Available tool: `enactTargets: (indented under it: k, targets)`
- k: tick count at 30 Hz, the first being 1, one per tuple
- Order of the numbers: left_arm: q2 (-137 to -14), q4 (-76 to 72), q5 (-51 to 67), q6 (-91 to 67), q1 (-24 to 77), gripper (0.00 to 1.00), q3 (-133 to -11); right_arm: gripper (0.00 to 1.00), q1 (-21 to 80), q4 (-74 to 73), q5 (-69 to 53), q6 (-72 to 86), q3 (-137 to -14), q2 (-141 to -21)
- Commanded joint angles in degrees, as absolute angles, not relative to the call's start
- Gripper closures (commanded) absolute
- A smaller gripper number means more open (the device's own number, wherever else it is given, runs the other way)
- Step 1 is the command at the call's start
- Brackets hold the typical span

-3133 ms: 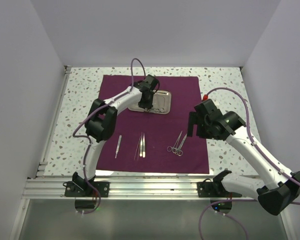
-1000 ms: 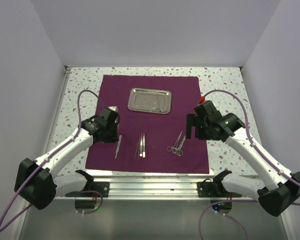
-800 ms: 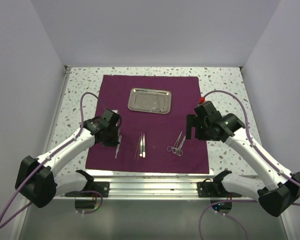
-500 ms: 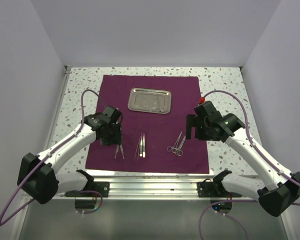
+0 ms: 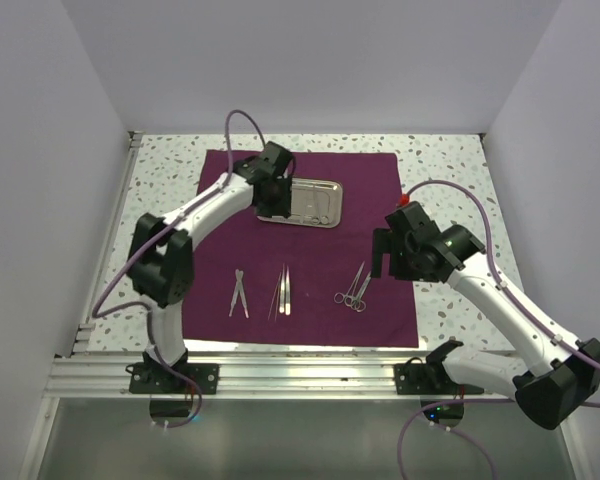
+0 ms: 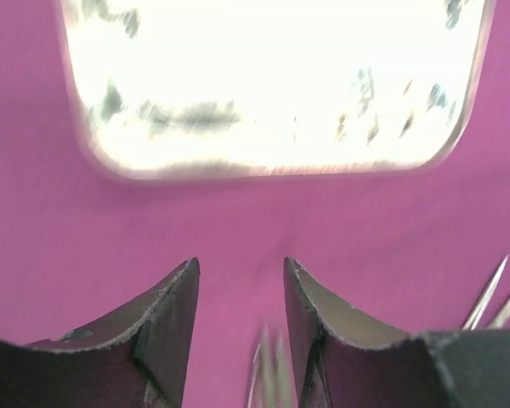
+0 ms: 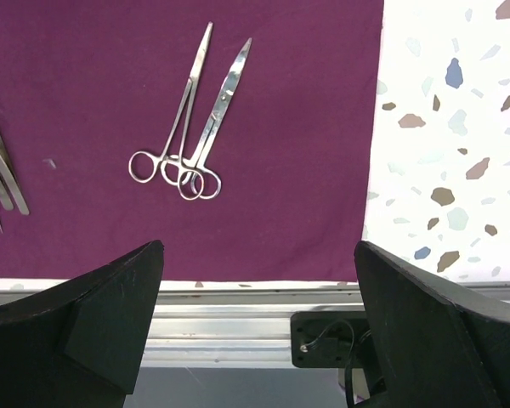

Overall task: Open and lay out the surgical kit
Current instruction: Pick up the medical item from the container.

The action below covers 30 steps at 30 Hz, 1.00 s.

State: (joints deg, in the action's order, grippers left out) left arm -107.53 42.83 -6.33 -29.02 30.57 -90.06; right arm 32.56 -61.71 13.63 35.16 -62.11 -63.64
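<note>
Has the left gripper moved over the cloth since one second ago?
Yes. The left gripper went from the leftmost instruments near the cloth's front edge to the far steel tray's left end.

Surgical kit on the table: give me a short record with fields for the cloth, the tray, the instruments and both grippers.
cloth: maroon wrap spread flat on the speckled table
tray: steel tray on the far middle of the wrap
instruments: three groups in a near row, left to right: thin pair, tweezers, ring-handled tools
left gripper: open, at the tray's left end
right gripper: open wide, empty, over the wrap's right edge beside the ring-handled tools
</note>
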Motion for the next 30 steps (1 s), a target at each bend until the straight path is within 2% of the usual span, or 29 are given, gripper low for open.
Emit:
enactTargets:
  k: [1, 6, 10, 24, 30]
  targets:
    - [-115.6, 39.1, -3.6, -25.5, 30.8, 0.52, -101.1, 0.02, 32.3, -62.4, 15.8, 36.8, -63.7, -63.9]
    - [-128.0, 40.7, -1.8, -24.5, 30.8, 0.53, -114.2, 0.02, 32.3, -63.9, 17.8, 36.7, -64.6, -65.0]
    - [-132.6, 41.0, -0.3, -24.6, 30.8, 0.54, -117.9, 0.01, 32.3, -64.5, 19.2, 36.2, -65.4, -65.8]
    - [-134.6, 38.6, -1.0, -23.3, 32.4, 0.61, -110.3, 0.02, 32.1, -62.8, 18.8, 35.0, -66.0, -68.8]
    - [-135.0, 38.0, -2.8, -23.4, 33.7, 0.61, -107.9, 0.02, 32.0, -63.0, 18.5, 34.6, -65.5, -68.0]
